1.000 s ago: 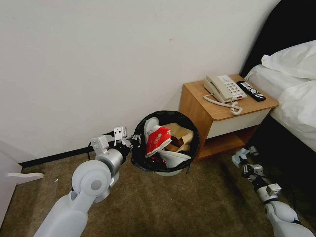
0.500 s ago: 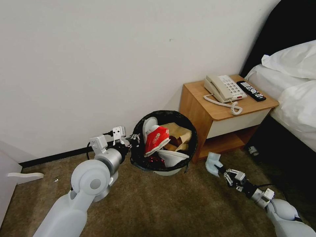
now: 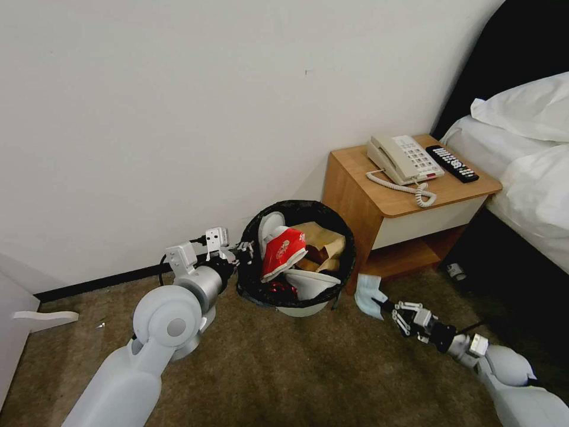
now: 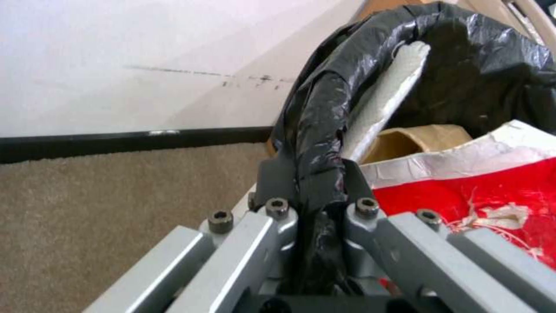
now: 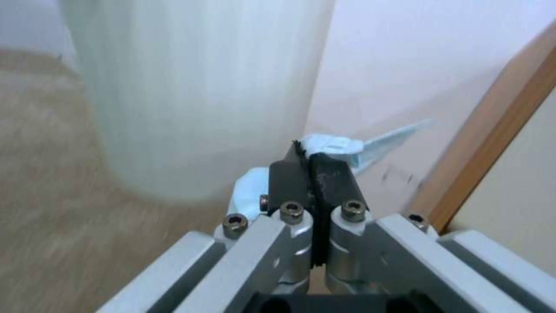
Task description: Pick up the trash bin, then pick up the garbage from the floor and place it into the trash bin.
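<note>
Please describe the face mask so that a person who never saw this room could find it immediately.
Start at the wooden nightstand by the bed; the black-lined trash bin stands beside it on the carpet. Low between them, the right claw is shut on the face mask. It is the one pale-blue, thin, flat piece of fabric here, outside the bin.

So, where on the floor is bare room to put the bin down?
Bare beige-brown carpet lies between the two arms, in front of the round black-lined trash bin. It is crowded behind: the bin sits between the white wall and the wooden nightstand, where the right gripper holds the pale-blue face mask.
</note>
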